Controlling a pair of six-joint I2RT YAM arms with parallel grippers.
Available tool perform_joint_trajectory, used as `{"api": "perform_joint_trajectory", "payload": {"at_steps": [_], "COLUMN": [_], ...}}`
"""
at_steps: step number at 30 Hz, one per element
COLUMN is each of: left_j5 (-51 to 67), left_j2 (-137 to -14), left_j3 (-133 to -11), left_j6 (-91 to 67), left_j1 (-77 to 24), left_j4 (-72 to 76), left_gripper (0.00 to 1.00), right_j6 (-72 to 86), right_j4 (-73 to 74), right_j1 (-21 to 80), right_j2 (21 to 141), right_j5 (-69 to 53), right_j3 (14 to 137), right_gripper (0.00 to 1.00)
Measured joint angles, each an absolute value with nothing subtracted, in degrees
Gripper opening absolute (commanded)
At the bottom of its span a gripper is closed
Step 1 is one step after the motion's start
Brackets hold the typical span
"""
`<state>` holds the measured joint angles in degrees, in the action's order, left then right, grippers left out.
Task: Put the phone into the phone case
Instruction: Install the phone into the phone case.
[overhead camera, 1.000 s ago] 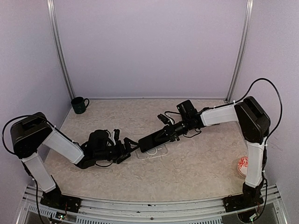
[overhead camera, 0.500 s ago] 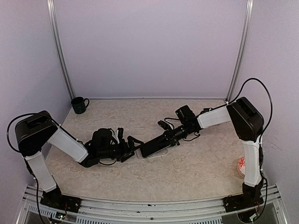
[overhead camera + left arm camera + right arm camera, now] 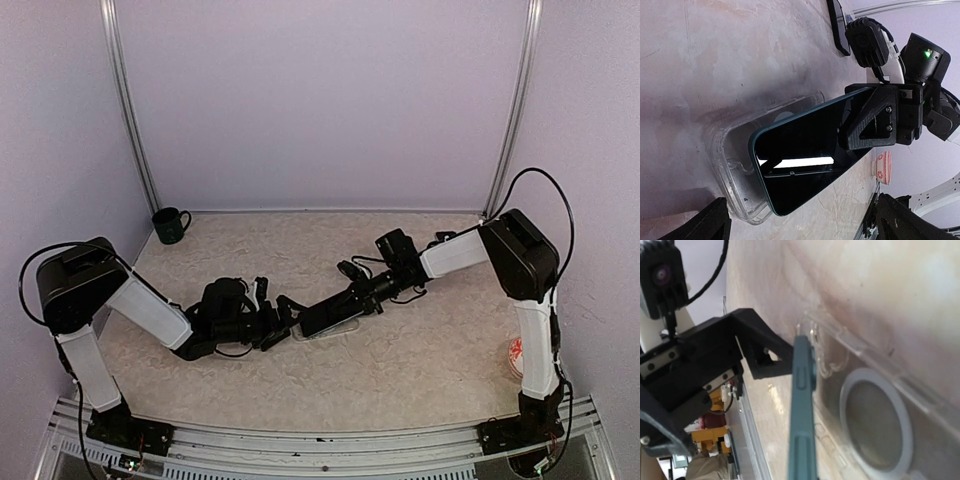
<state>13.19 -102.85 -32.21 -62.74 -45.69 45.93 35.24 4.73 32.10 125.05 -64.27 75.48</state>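
Note:
A clear phone case (image 3: 725, 150) lies flat on the table with a round ring (image 3: 875, 425) in its back. The dark teal-edged phone (image 3: 805, 150) hangs tilted over it, its lower left end close above the case's left part. My right gripper (image 3: 366, 296) is shut on the phone's right end, and its black fingers (image 3: 875, 117) clamp the phone's two faces. The right wrist view shows the phone's thin edge (image 3: 804, 405) next to the case wall (image 3: 850, 340). Just left of the case, my left gripper (image 3: 285, 318) stands open and holds nothing, its finger (image 3: 755, 350) beside the phone's end.
A dark green mug (image 3: 171, 225) stands at the back left corner. A red-and-white patterned bowl (image 3: 520, 355) sits near the right arm's base. The metal rail (image 3: 320, 440) runs along the table's near edge.
My right gripper has carried the phone down, closer over the case. My left gripper has slid right toward the case's left end, still open.

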Motion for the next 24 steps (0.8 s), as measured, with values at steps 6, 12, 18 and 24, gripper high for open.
{"api": "perform_joint_trajectory", "payload": {"at_steps": [6, 12, 18, 24], "left_j5": [13.17, 13.19, 13.21, 13.26], "left_j2": [-103.39, -103.94, -104.66, -105.49], "left_j3": [-32.36, -32.97, -33.45, -34.02], "left_j6": [-62.74, -62.7, -62.72, -62.72], "left_j1": [-45.74, -45.74, -45.74, -45.74], "left_j4": [45.91, 46.0, 46.61, 47.31], "left_gripper": [0.99, 0.99, 0.99, 0.99], "right_j6": [37.8, 38.87, 39.09, 40.16], "right_j4": [2.24, 1.39, 1.34, -0.4], "right_j1": [32.08, 32.08, 32.08, 32.38], "right_j2": [126.39, 127.59, 128.29, 129.29], "right_j5": [-64.82, -64.64, -64.66, -65.67], "right_j3": [75.92, 76.53, 77.32, 77.34], "right_gripper": [0.0, 0.0, 0.0, 0.0]}}
